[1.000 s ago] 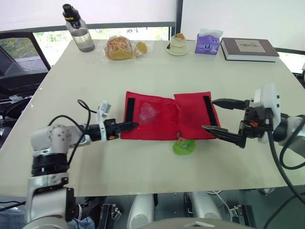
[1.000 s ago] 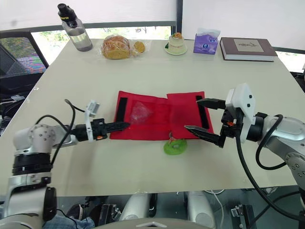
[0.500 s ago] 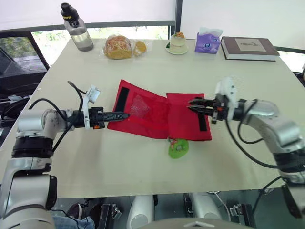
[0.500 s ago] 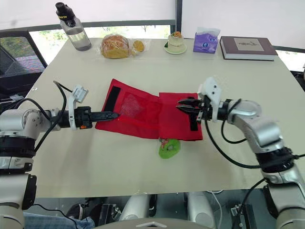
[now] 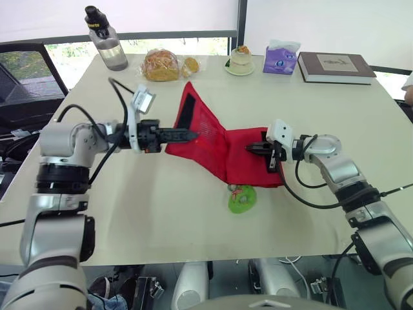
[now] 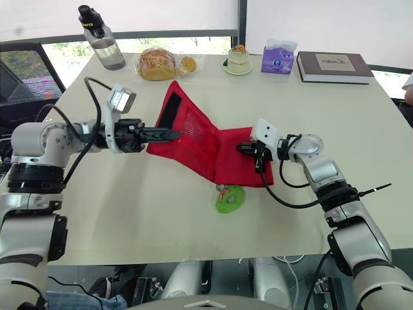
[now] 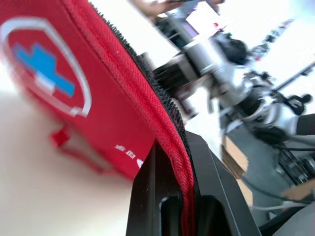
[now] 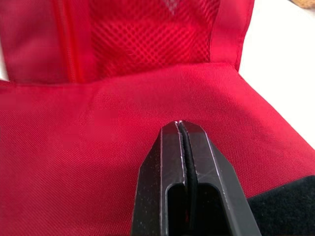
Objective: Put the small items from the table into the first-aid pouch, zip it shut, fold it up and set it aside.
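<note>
Left gripper (image 5: 189,135) pinches the left flap of the first-aid pouch (image 5: 222,145), flap raised off the white table (image 5: 161,213). Right gripper (image 5: 250,148), tips together, on the flat right half. Small green item (image 5: 243,198) just beside pouch's near edge.

Silver-grey jointed arms (image 5: 64,139) carry looping black cables (image 6: 284,206), white wrist blocks (image 5: 281,129), slim black fingers (image 5: 177,134) and, seemingly, orange marks.
</note>
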